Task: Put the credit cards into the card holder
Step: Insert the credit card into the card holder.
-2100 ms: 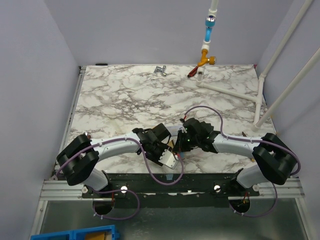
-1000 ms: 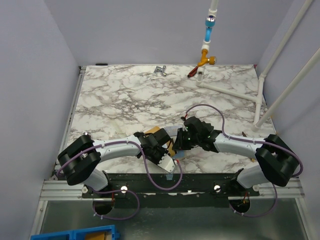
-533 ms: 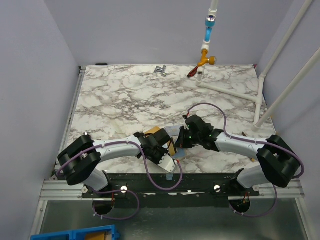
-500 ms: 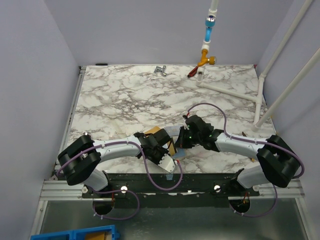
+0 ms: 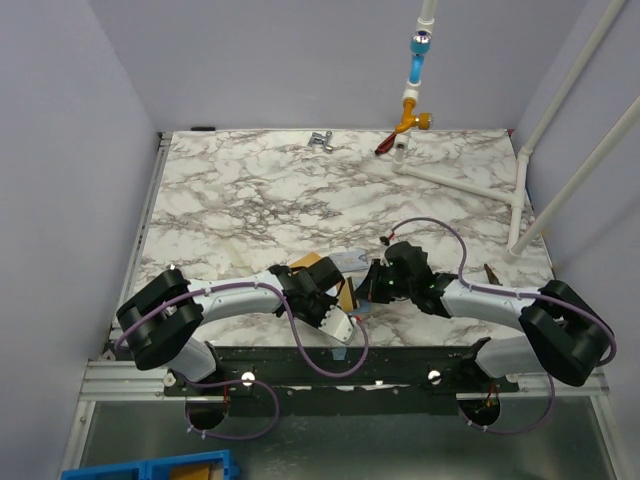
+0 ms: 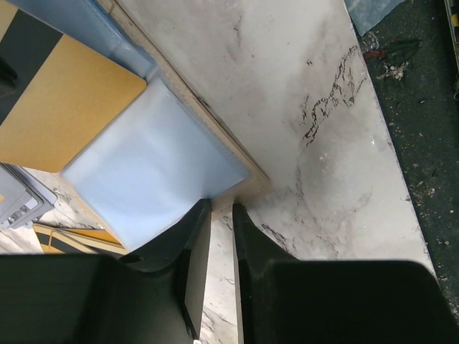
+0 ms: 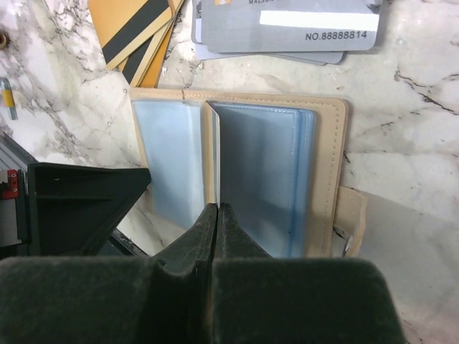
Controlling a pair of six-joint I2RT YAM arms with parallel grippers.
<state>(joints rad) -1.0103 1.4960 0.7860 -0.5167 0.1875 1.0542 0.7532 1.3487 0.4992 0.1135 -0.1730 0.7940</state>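
Observation:
The card holder (image 7: 326,165) lies open on the marble, tan-rimmed with pale blue plastic sleeves. My right gripper (image 7: 216,208) is shut on one sleeve leaf, which stands on edge above the jaws. Beyond the holder lie gold credit cards (image 7: 133,32) with dark stripes and grey credit cards (image 7: 287,29). My left gripper (image 6: 221,208) sits at the holder's corner, its jaws a narrow gap apart with bare marble showing between them. One finger rests by a pale sleeve (image 6: 154,172), near a gold card (image 6: 68,107). From above, both grippers (image 5: 342,298) (image 5: 372,288) meet near the table's front edge.
The table's dark front rail (image 5: 330,365) runs just in front of the grippers. At the back stand a small metal fitting (image 5: 321,139), an orange valve under a blue pipe (image 5: 410,120) and white pipes (image 5: 470,180). A blue bin (image 5: 150,467) sits below left.
My right gripper has shut on the sleeve leaf and the right arm has drawn back to the right. The left jaws have narrowed; the left arm has barely moved.

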